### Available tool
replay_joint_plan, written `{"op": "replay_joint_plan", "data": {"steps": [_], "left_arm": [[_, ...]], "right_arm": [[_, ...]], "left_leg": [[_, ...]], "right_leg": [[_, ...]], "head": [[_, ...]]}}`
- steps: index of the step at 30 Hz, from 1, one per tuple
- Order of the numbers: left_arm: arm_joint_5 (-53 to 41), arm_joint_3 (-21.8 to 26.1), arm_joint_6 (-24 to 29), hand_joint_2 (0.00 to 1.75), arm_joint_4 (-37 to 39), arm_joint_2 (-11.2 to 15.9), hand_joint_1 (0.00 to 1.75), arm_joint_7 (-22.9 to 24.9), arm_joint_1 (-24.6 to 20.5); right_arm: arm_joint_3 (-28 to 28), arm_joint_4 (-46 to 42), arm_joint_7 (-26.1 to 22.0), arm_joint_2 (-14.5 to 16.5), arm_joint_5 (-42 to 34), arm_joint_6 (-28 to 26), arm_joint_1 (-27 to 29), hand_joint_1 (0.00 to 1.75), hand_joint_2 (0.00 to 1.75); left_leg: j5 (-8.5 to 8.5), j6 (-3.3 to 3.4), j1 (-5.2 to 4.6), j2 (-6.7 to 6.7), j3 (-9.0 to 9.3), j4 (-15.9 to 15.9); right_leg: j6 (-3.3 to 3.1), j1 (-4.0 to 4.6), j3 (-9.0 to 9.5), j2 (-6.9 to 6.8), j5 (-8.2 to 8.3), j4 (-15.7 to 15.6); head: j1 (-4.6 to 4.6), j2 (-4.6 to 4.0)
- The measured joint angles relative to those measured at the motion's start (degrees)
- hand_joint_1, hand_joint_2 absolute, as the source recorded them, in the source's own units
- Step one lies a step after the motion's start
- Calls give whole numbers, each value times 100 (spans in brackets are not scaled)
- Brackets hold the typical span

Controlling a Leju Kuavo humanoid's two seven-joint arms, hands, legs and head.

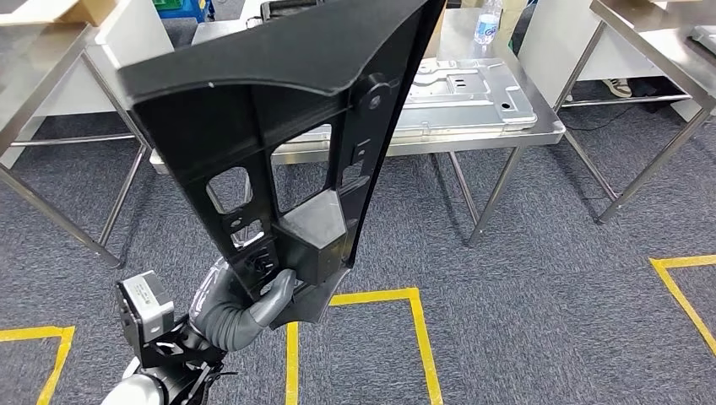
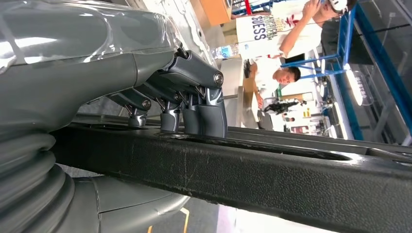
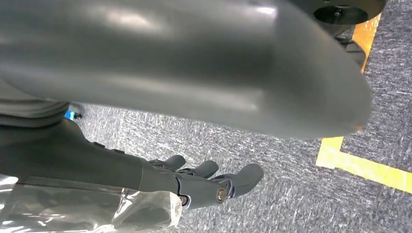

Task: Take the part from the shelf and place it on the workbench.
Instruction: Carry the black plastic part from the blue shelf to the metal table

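Ahead stands our steel workbench (image 1: pixel 540 133). Our left hand (image 1: pixel 253 291) grips the large black ribbed plastic part's (image 1: pixel 287 126) lower end, long axis upright toward the bench. Our right hand (image 3: pixel 204 182) hangs empty, fingers apart.

Part (image 1: pixel 287 126) before workbench (image 1: pixel 540 131), above floor (image 1: pixel 549 278)

Workshop, steel workbenches (image 1: pixel 507 135), yellow floor tape (image 1: pixel 371 297)

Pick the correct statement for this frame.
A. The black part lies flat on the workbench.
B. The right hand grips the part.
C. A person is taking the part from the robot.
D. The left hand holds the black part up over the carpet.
D: the left hand grips the black part at its lower end, short of the workbench; the right hand hangs with nothing in it.
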Motion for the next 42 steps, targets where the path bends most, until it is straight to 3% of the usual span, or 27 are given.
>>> {"op": "replay_joint_plan", "data": {"steps": [2,5,7,8,10,11,12,13,15,17,19,22,23,25,27,28,29,31,32,33,37,39,41,42], "left_arm": [[9,-7,3,175,20,-11,175,-1,-9],[17,-10,30,175,44,-25,175,3,-13],[15,-10,55,175,50,-43,175,13,-22],[14,-11,65,175,51,-55,175,19,-28],[11,-17,73,175,55,-75,175,28,-34],[11,-22,75,175,57,-79,175,33,-33],[10,-31,76,175,60,-81,175,36,-33],[7,-40,77,175,61,-83,175,37,-33],[-6,-53,77,175,62,-87,175,38,-38],[-14,-56,77,175,62,-91,175,38,-49],[-15,-59,76,175,62,-94,175,38,-62],[-15,-69,70,175,62,-99,175,38,-99],[-15,-74,66,175,63,-99,175,38,-112],[-14,-87,54,175,66,-99,175,34,-124],[-12,-98,42,175,80,-99,175,23,-122],[-11,-101,38,175,88,-100,175,17,-122],[-10,-101,35,175,95,-101,175,11,-123],[-9,-101,27,175,99,-105,175,-1,-134],[-9,-101,23,175,100,-110,175,-5,-145],[-9,-101,24,175,101,-114,175,-9,-155],[-15,-72,142,175,94,-113,175,9,-166],[-9,-27,231,175,51,-74,175,51,-138],[11,54,305,175,-24,13,175,106,-67],[24,98,332,175,-57,62,175,132,-20]], "right_arm": [[1,0,10,-3,7,0,-4,0,0],[2,0,79,-4,2,8,2,0,0],[2,0,124,-3,-4,16,4,0,0],[2,0,140,-3,-8,19,3,0,0],[2,0,171,-2,-12,21,6,0,0],[2,0,185,-2,-13,21,12,0,0],[2,0,194,-1,-14,22,19,0,0],[2,0,197,-1,-15,22,26,0,0],[2,0,197,-6,-19,22,25,0,0],[2,0,192,-15,-25,21,14,0,0],[2,0,184,-19,-28,19,12,0,0],[2,0,143,-7,-31,15,19,0,0],[1,0,125,-5,-32,13,15,0,0],[1,0,101,-11,-34,10,12,0,0],[2,0,99,-11,-36,10,18,0,0],[2,0,102,-11,-34,11,21,0,0],[2,0,104,-11,-32,11,21,0,0],[2,0,105,-11,-29,10,17,0,0],[2,0,105,-11,-28,7,14,0,0],[2,0,107,-11,-22,3,13,0,0],[3,0,120,5,74,-39,14,0,0],[5,0,129,25,141,-91,14,0,0],[10,0,132,58,201,-147,23,0,0],[11,0,132,73,223,-172,30,0,0]], "left_leg": [[200,24,13,-29,294,-614],[219,175,-22,-54,319,-699],[233,256,-29,-48,325,-707],[238,287,-28,-42,329,-712],[232,325,-50,-29,329,-711],[228,334,-68,-23,330,-710],[223,341,-88,-20,335,-710],[218,346,-107,-18,345,-710],[208,347,-132,-21,374,-710],[190,324,-163,-21,382,-707],[179,279,-175,-19,378,-715],[70,190,-156,-21,314,-575],[-65,161,-149,-23,206,-337],[-431,120,-131,-24,-167,455],[-594,104,-125,-24,-465,1042],[-515,109,-126,-25,-465,1011],[-343,122,-127,-25,-351,745],[53,185,-143,-25,61,-140],[172,216,-156,-24,212,-479],[224,241,-169,-25,297,-678],[251,319,-150,-27,348,-784],[270,349,-112,-19,389,-814],[264,356,-107,-15,392,-813],[260,353,-103,-17,392,-812]], "right_leg": [[83,12,-14,17,-21,28],[176,10,-36,28,-24,31],[214,-17,-113,15,-166,229],[226,-19,-239,6,-330,517],[232,-11,-644,-2,-725,1385],[228,-6,-825,-2,-840,1743],[214,0,-914,-2,-846,1903],[186,9,-881,-2,-737,1812],[95,49,-507,-5,-328,1014],[31,105,-176,-22,-86,310],[15,140,-119,-33,-78,166],[-55,116,-104,-36,-48,123],[-82,104,-98,-40,-39,111],[-114,107,-98,-39,-43,111],[-122,119,-96,-34,-49,114],[-123,124,-90,-27,-51,115],[-122,128,-80,-18,-54,116],[-109,144,-61,2,-66,118],[-96,154,-62,7,-73,122],[-81,160,-66,9,-79,124],[17,153,-93,-3,-151,198],[76,133,-307,-10,-444,695],[125,97,-711,-12,-821,1534],[145,74,-866,-12,-903,1831]], "head": [[-6,0],[0,0],[2,0],[4,0],[6,0],[7,0],[7,0],[7,0],[7,0],[6,0],[4,0],[-2,0],[-6,0],[-15,0],[-16,0],[-17,0],[-17,0],[-16,0],[-16,0],[-15,0],[-13,0],[-4,0],[3,0],[4,0]]}}
